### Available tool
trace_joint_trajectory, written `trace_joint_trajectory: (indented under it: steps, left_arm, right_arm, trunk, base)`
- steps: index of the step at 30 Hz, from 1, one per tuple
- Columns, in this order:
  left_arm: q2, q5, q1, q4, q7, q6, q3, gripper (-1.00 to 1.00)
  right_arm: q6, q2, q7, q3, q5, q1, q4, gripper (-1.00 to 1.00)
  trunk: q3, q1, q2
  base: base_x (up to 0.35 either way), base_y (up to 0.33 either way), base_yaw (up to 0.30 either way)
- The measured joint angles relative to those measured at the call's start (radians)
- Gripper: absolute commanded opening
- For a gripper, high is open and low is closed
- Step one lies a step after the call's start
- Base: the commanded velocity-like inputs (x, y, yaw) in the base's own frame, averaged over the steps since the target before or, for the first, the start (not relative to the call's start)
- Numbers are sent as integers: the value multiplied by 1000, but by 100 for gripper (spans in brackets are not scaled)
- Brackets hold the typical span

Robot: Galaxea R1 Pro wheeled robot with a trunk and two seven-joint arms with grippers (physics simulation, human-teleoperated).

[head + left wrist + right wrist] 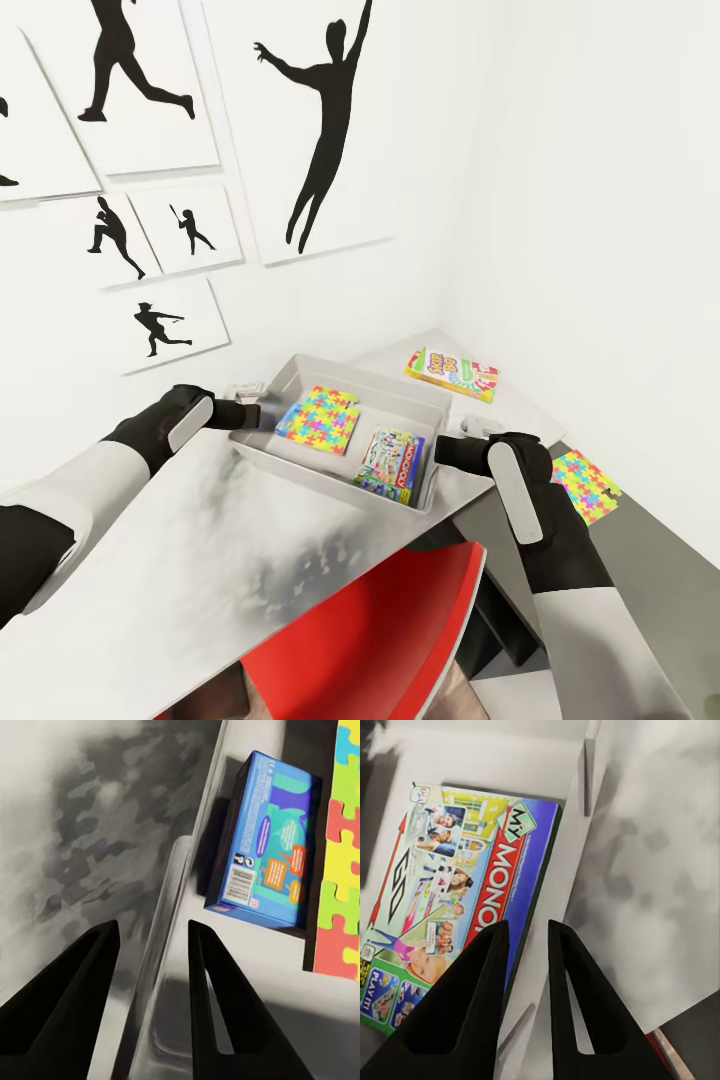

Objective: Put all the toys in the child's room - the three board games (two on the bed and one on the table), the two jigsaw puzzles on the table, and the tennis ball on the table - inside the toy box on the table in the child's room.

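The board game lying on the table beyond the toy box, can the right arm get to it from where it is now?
Probably yes: the board game lies uncovered, nothing between it and the right tool at the toy box.

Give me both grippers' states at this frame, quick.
Left gripper: open, fingers straddling the toy box wall, not clamped.
Right gripper: open, fingers astride the opposite wall, beside the Monopoly box.

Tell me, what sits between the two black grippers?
In the head view, the grey toy box, holding a colourful jigsaw puzzle and a Monopoly board game, sits between the left gripper and right gripper.
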State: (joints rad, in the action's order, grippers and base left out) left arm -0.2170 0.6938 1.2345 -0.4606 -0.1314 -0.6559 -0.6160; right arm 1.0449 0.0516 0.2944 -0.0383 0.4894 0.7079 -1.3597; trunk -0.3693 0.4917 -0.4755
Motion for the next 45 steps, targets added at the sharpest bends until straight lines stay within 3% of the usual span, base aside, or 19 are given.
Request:
trace_joint_trajectory:
  steps: [23,34,45]
  left_arm:
    - [-3,-8,-7,-14,-7,15,6,-100]
    - [-2,-46,-9,-13,-30,19,40,-100]
    - [-1,-47,-9,-17,-32,19,47,-100]
  right_arm:
    - [0,0,5,-3,-3,-3,-14,-100]
    - [-1,3,3,-4,-13,-4,-26,-100]
    - [-1,4,3,-4,-19,-6,-38,-100]
  trunk:
    - [0,0,0]
    - [0,0,0]
    - [0,0,0]
  base:
    - [0,0,0]
    - [0,0,0]
    - [-26,0,0]
